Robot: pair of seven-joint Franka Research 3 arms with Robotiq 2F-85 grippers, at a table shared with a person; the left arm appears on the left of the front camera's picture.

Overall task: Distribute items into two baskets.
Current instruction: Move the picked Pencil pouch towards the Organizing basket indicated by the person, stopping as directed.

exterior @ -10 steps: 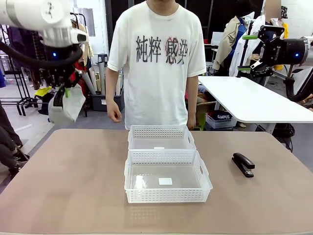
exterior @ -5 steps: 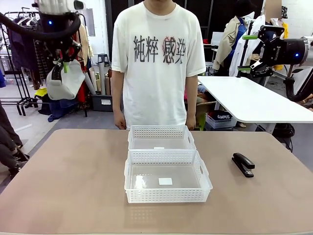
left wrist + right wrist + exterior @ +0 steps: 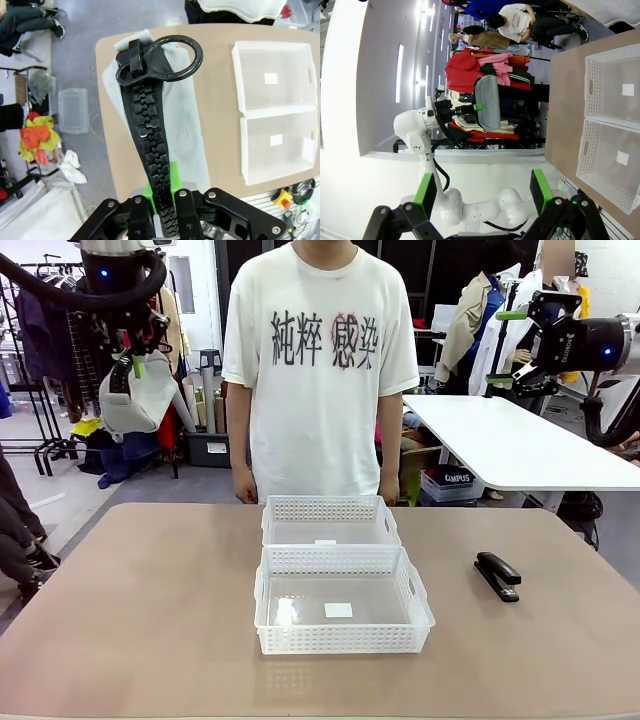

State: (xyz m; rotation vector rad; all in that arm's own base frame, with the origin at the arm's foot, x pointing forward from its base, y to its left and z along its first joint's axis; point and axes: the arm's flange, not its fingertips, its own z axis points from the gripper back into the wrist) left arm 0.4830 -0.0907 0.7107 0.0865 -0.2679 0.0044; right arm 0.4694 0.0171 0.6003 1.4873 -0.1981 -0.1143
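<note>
High above the table's far left corner, my left gripper (image 3: 130,364) is shut on the top end of the grey pencil pouch (image 3: 136,398), which hangs below it. In the left wrist view the pouch (image 3: 186,125) with its black zipper strip (image 3: 150,131) runs away from the shut fingers of that gripper (image 3: 162,197). The black stapler (image 3: 497,575) lies on the table to the right. Two white baskets stand mid-table, the far one (image 3: 330,508) touching the near one (image 3: 340,638). My right gripper (image 3: 506,348) hovers open at the upper right, off the table, holding nothing.
A person in a white printed T-shirt (image 3: 320,360) stands at the far edge behind the baskets, arms down. The brown table (image 3: 150,610) is bare on the left. A white table (image 3: 510,445) stands at the back right. Clothes racks (image 3: 60,430) stand at the back left.
My left arm has carried the pouch a little higher above the table's corner. The person's hand has dropped to the side. The right arm has stayed still.
</note>
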